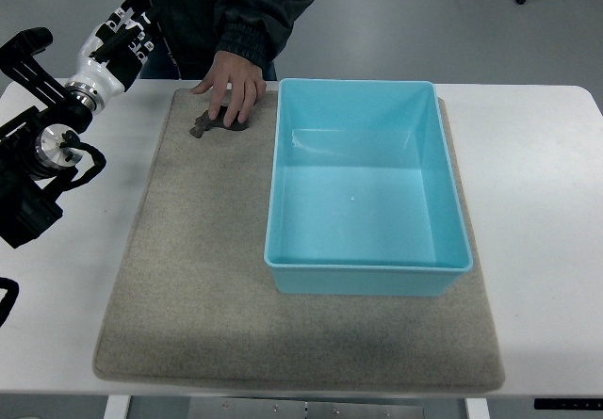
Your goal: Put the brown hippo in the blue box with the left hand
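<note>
Here, person's hand point(231, 85) on brown hippo point(209, 124), left hand point(121, 38) raised, fingers' state unclear, beside blue box point(366, 278).

No readable text, label, brand, number or sign shows anywhere in the top view — the blue box point(367, 185), the grey mat point(198, 278) and the white desk point(537, 202) all carry plain, unprinted surfaces, and the person's dark sleeve point(247, 24) at the far edge shows no legible print either.

A grey felt mat point(198, 278) lies flat on the white counter point(537, 202). A person in a dark jacket point(236, 5) rests a hand point(231, 85) on the mat's far edge.
</note>
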